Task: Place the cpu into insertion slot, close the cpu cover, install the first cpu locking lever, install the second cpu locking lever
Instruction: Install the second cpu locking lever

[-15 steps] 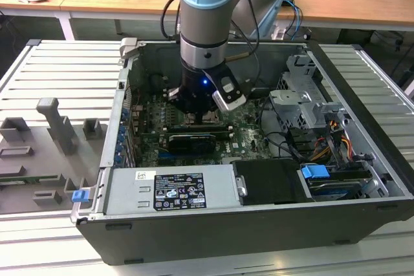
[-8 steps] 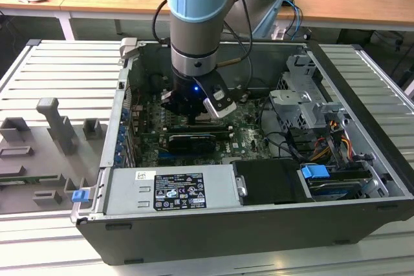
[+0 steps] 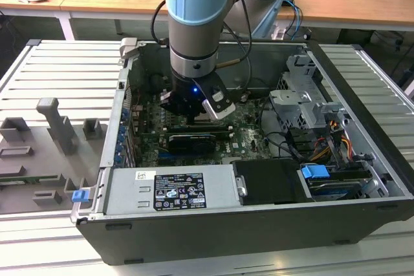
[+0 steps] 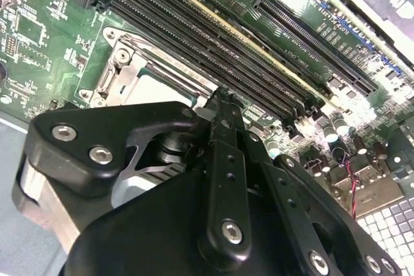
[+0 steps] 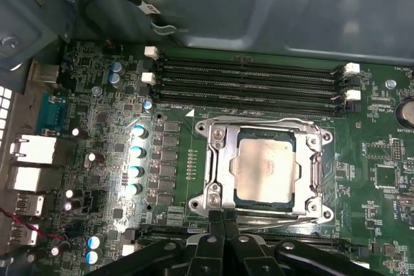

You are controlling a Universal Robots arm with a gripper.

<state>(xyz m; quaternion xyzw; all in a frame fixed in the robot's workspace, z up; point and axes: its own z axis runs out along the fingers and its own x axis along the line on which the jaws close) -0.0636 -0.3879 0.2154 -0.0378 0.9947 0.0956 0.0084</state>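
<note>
Silvery cpu sits framed under cpu cover | thin, fragile, edge-handled | claw closed, empty, touching socket edge.

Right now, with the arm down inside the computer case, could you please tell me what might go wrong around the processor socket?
The black gripper sits right at the edge of the thin silvery metal cpu cover, closed beside the square silvery-grey cpu; a slip could scrape either one. The long black memory slots lie close beside the socket, so a sideways move might knock them.
</note>
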